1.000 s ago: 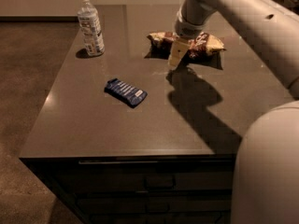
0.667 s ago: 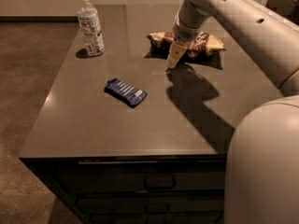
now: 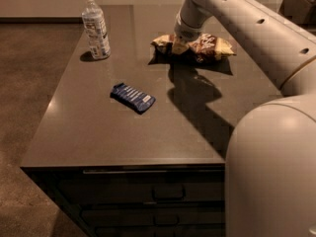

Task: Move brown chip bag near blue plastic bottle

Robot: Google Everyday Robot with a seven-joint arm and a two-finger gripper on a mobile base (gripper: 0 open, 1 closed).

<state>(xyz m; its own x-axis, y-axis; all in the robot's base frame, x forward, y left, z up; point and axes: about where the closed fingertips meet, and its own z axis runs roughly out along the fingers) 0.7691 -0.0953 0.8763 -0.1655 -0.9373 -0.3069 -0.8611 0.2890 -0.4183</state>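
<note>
The brown chip bag (image 3: pixel 205 45) lies crinkled on the far right part of the dark tabletop, with yellow-tan ends and a dark middle. The blue plastic bottle (image 3: pixel 96 27) stands upright at the far left, clear with a white cap and a pale label. My gripper (image 3: pixel 178 44) is down at the bag's left part, between its left end and its middle, and the arm hides part of the bag. The bag and the bottle are well apart.
A small dark blue flat packet (image 3: pixel 133 97) lies mid-table, in front of the gap between bottle and bag. The tabletop (image 3: pixel 113 137) has a front edge with drawers below. My arm and body fill the right side. A box (image 3: pixel 296 4) sits at the far right.
The gripper has moved from just in front of the bag's left part back onto the bag. The bag has shifted slightly left; the bottle and packet have not moved.
</note>
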